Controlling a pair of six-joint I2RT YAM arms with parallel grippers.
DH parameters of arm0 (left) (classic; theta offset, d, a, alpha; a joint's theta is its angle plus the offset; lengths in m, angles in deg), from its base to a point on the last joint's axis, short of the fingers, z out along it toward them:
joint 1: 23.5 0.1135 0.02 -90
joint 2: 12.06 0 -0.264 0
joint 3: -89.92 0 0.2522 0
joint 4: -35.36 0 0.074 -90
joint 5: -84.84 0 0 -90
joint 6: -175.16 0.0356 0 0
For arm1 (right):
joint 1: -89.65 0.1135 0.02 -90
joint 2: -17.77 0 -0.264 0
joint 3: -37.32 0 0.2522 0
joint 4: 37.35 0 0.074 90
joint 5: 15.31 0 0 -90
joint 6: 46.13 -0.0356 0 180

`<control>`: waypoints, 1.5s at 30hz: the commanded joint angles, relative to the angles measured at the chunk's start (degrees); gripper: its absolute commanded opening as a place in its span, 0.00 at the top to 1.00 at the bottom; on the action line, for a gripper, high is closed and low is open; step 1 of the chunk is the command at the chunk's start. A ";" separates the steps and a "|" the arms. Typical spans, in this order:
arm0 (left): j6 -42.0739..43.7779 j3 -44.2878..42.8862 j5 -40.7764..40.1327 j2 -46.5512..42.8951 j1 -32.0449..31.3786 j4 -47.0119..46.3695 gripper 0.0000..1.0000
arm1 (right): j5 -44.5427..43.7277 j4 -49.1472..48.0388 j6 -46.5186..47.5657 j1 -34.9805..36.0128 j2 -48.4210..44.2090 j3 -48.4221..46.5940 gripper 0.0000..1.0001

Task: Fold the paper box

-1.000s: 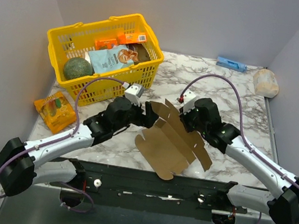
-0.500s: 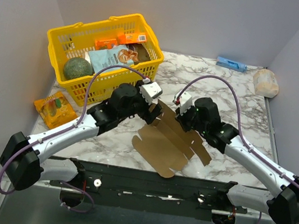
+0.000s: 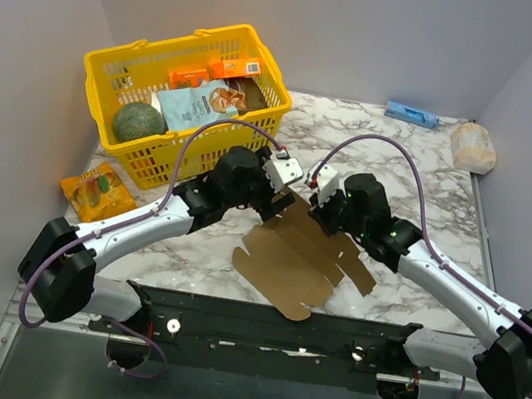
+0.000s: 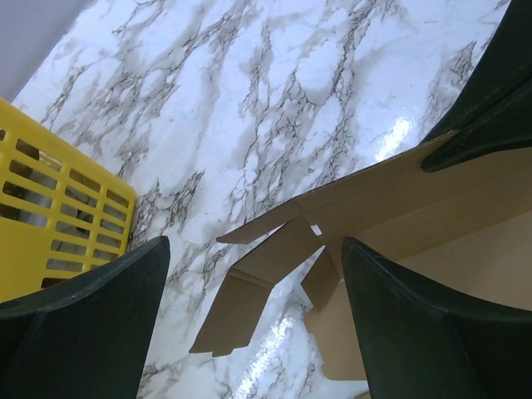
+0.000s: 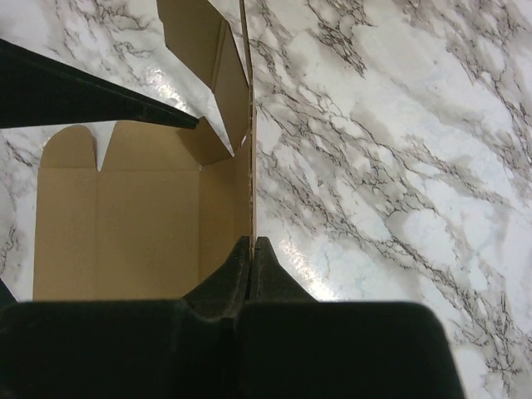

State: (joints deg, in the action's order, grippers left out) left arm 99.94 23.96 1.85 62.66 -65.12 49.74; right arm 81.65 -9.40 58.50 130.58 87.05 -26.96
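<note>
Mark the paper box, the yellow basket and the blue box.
paper box [image 3: 286,264]: top view, flat centre panel.
yellow basket [image 3: 145,162]: top view, front wall.
blue box [image 3: 410,113]: top view, its middle.

Top view high at near side, looking down, wrist views close, all sharing paper box [image 3: 286,264]
</note>
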 commanded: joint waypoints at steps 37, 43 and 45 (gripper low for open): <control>-18.65 15.46 -25.72 -3.87 -10.22 -17.83 1.00 | -26.03 7.77 -43.16 0.47 -15.91 -1.87 0.15; -17.25 21.17 -28.53 -8.00 -12.25 -23.73 1.00 | -19.89 0.76 -69.44 0.47 -25.58 11.12 0.15; -16.55 22.06 -29.06 -8.71 -12.69 -23.83 1.00 | -16.64 -6.23 -76.75 0.47 -26.03 14.56 0.15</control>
State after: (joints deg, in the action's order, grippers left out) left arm 82.72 44.15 -22.50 56.36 -76.75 31.99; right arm 60.97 -7.87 3.05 130.73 61.45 -19.84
